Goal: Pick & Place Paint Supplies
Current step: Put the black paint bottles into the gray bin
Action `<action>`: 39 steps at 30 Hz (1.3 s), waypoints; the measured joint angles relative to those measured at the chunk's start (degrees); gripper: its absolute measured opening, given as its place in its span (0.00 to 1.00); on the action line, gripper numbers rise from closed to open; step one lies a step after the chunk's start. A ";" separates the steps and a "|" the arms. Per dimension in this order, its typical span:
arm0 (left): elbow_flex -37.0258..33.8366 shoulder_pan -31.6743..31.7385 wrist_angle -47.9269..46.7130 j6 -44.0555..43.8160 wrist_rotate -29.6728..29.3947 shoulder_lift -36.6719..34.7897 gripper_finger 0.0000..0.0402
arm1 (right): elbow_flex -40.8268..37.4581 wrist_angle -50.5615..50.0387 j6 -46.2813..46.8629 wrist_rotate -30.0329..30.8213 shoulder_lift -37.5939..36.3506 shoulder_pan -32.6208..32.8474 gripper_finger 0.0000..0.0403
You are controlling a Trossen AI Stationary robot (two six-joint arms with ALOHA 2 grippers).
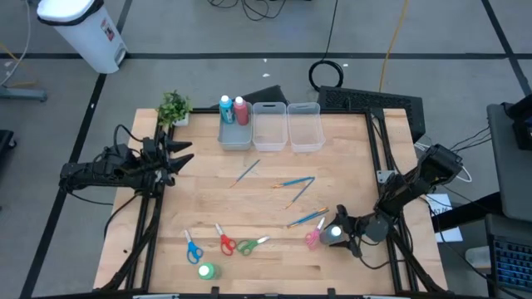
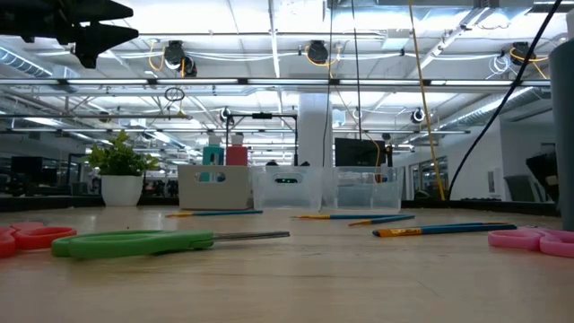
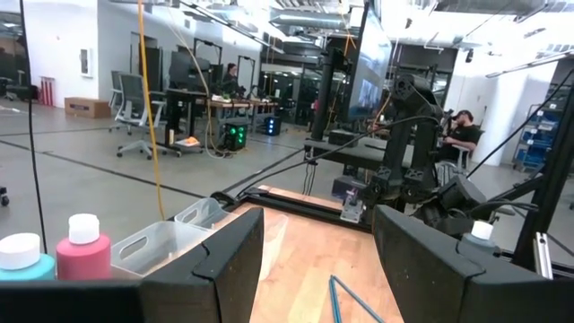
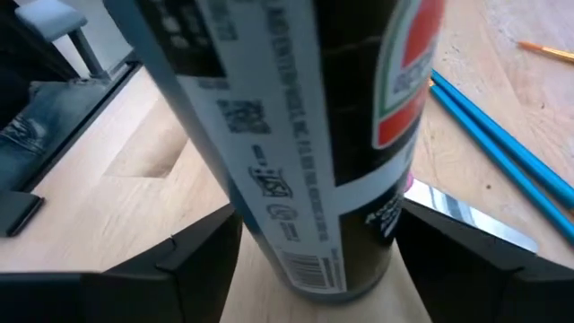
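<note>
My right gripper (image 1: 342,237) is closing on a dark grey paint bottle (image 4: 296,135) with a white cap (image 1: 336,235), near the table's front right, beside the pink scissors (image 1: 313,238). My left gripper (image 1: 181,158) is open and empty, raised over the table's left side near the plant. Blue (image 1: 226,108) and pink-red (image 1: 241,110) bottles stand in the left bin (image 1: 235,139). A green bottle (image 1: 206,271) stands at the near edge. Blue (image 1: 193,247), red (image 1: 224,241) and green (image 1: 249,244) scissors lie flat, and several brushes (image 1: 293,181) lie mid-table. My right gripper has the dark bottle's lower body (image 4: 314,256) between its two fingers (image 4: 202,260), one on each side. The fingers come roughly level from the table's right side. The cap faces up. Whether its base rests on the table, I cannot tell.
Three clear bins (image 1: 268,124) stand in a row at the far edge, with a potted plant (image 1: 174,107) to their left. A pink scissor blade (image 4: 448,211) and blue brush handles (image 4: 502,135) lie just beyond the dark bottle.
</note>
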 joint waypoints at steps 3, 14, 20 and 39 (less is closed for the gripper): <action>0.00 -0.02 0.00 -0.02 0.00 -0.01 0.54 | 0.00 -0.02 -0.02 0.04 -0.10 0.00 0.61; -0.02 0.00 3.00 -1.95 0.00 0.01 0.54 | -0.02 4.25 -0.94 0.09 -2.44 0.00 0.46; -0.02 -0.01 4.11 -2.05 0.02 0.00 0.54 | -0.02 8.67 -8.56 7.05 -7.04 -0.01 0.45; -0.02 0.01 6.05 2.62 0.02 0.02 0.54 | 1.16 11.90 -16.56 6.71 -13.78 -33.03 0.44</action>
